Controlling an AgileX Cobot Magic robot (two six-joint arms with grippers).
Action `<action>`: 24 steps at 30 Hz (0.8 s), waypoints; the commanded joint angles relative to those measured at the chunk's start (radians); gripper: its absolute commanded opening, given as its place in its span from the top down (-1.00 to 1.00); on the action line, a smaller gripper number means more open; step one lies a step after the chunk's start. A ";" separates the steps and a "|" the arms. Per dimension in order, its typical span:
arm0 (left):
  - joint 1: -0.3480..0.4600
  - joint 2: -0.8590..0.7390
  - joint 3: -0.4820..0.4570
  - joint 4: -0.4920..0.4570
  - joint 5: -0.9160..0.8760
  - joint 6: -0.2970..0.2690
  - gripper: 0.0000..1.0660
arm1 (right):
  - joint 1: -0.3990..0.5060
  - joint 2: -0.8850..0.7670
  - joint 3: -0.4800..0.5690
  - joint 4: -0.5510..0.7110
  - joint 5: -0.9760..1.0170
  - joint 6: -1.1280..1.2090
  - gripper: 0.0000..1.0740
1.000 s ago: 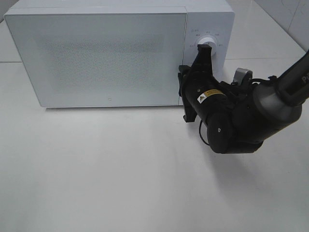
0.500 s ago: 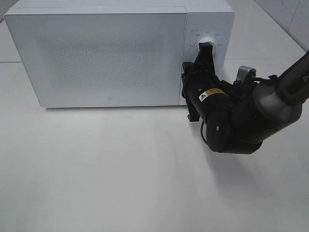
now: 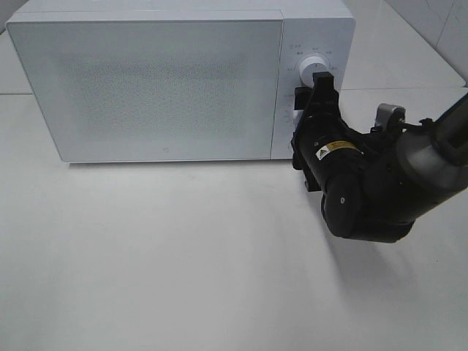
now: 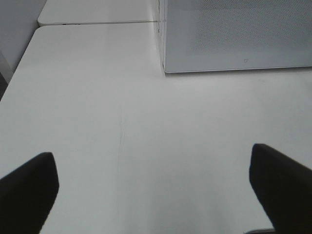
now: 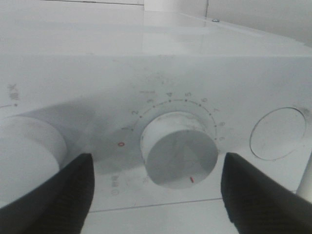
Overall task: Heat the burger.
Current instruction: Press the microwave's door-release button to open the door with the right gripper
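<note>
The burger is out of view; the white microwave (image 3: 161,80) has its door shut. My right gripper (image 3: 307,117) is at the microwave's control panel, rolled on its side. In the right wrist view its jaws (image 5: 156,195) stand open on either side of a round white timer knob (image 5: 178,148), with a gap on each side and no contact. The knob's red mark points away from the red zero on the dial. My left gripper (image 4: 156,195) is open over bare table, holding nothing, with the microwave's corner (image 4: 234,34) ahead of it.
A second white knob (image 3: 314,67) sits higher on the panel, just above the right gripper. A round button (image 5: 278,134) lies beside the timer knob. The white table (image 3: 183,256) stretches in front of the microwave. A tiled wall is at the far right.
The right gripper has opened from a tight grip on the timer knob, and the arm has shifted a little to the right. The left gripper has stayed open.
</note>
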 commanded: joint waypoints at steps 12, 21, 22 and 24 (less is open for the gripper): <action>0.004 -0.018 0.004 -0.003 -0.007 0.000 -0.88 | -0.006 -0.193 0.134 -0.148 0.228 -0.450 -0.36; 0.004 -0.018 0.004 -0.003 -0.007 0.000 -0.88 | -0.006 -0.324 0.134 -0.200 0.520 -0.830 -0.36; 0.004 -0.018 0.004 -0.003 -0.007 0.000 -0.88 | -0.006 -0.356 0.134 -0.203 0.594 -0.925 -0.36; 0.004 -0.018 0.004 -0.003 -0.007 0.000 -0.88 | -0.006 -0.367 0.134 -0.204 0.633 -0.960 -0.36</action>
